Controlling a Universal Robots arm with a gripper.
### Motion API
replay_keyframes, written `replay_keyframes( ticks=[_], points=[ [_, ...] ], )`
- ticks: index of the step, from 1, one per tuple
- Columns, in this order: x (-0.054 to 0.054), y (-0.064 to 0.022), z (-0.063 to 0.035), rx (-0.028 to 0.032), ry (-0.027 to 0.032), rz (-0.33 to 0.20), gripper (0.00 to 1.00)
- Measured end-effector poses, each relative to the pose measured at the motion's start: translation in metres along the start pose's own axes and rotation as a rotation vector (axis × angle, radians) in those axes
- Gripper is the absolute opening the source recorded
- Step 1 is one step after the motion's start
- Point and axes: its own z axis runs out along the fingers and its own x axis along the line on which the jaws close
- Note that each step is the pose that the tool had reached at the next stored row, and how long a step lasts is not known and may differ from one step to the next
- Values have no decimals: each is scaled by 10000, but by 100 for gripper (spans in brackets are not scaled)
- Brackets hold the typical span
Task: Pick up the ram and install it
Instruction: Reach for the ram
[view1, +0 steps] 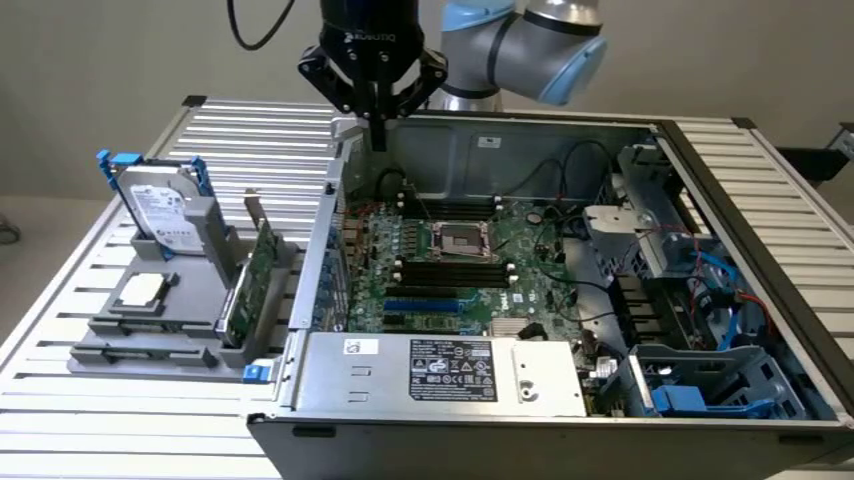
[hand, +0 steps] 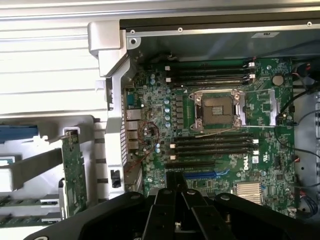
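Exterior view, from its left to its right: a slatted metal table (view1: 80, 420) carries a grey plastic parts fixture (view1: 100, 325). A silver hard drive with blue rails (view1: 163, 212) stands upright at the back of the fixture, and a tall green card with a metal bracket (view1: 254, 280) stands on edge along the side nearest the computer. Next comes the black two-fingered gripper (view1: 378, 138), hanging above the back corner of the open grey metal computer case (view1: 561, 135). Its fingers are pressed together into a point, with nothing visible between them. Inside the case lies the green motherboard (view1: 534, 260) with its long black plastic slots (view1: 454, 272), which look empty.

Wrist view: the ram (hand: 20, 202), a long narrow thin green circuit-board stick, lies flat in a groove of the grey fixture outside the case wall, with a second similar stick just beside it. It has not been picked up.

From the gripper, the ram lies toward the exterior view's left and nearer that camera, well apart and past the tall green card. Its long axis runs roughly parallel to the black slots
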Motion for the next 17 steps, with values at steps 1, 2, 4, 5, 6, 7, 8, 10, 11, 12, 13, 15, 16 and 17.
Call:
replay_keyframes(
  ticks=[1, 2, 4, 5, 6, 7, 8, 10, 11, 12, 13, 15, 16, 17],
  points=[
    [47, -10, 2, 0, 0, 0, 11],
    [91, -22, 3, 1, 1, 0, 11],
    [180, -47, 6, 0, 0, 1, 11],
    [224, -58, 7, 0, 0, -1, 11],
    [270, -70, 8, -1, 0, 0, 11],
    [314, -80, 9, 0, 0, 0, 11],
    [359, -91, 10, 0, 0, 1, 11],
    [451, -113, 15, 0, 0, 0, 11],
    [496, -125, 18, 0, 0, 0, 11],
    [540, -136, 20, 1, 1, 1, 11],
    [584, -148, 23, 1, 0, 0, 11],
    [672, -175, 31, -1, 0, 0, 11],
    [719, -191, 34, 1, 1, 0, 11],
    [763, -206, 37, 0, 0, 0, 11]
  ],
)
